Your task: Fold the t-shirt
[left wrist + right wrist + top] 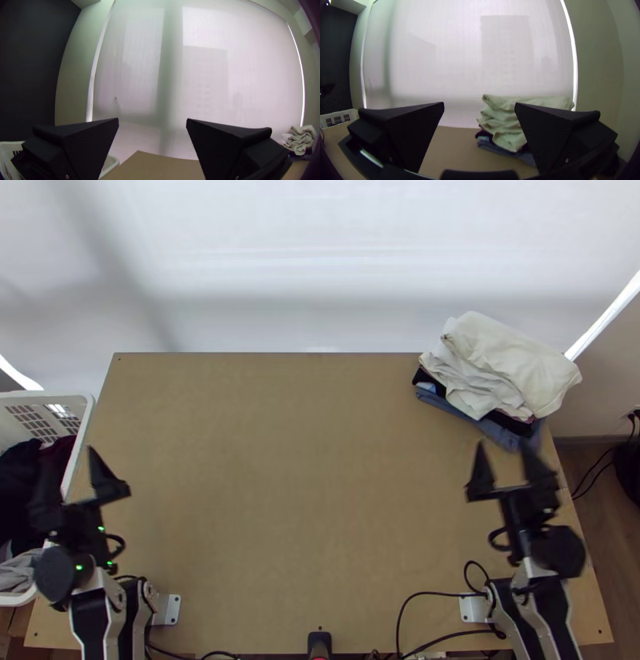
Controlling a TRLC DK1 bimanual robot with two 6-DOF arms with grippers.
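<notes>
While both arms stand at the near side of the light wooden worktop (304,460), I have each claw open and holding nothing. My left claw (70,464) hangs at the worktop's left edge, over the inner side of a white plastic basket (78,398) with slotted walls; in its wrist view the two wide black fingers are well apart. In the basket I make out a black cloth (14,488), a dark red one (60,456) and a bunched grey one (20,572).

My right claw (503,444) is over the right part of the worktop, its tips near the front of a stack of clothes at the far right corner. Its own view shows these fingers spread too, with part of the stack visible between them. A cream cloth (512,352), loosely folded, lies on top and reaches out past the corner; under it come a rumpled white cloth (480,390), a dark layer and a blue folded cloth (456,410) at the bottom.

I cannot tell which of these pieces, in the stack or the basket, is the t-shirt. Beyond the worktop I see a pale translucent blind (320,260).
</notes>
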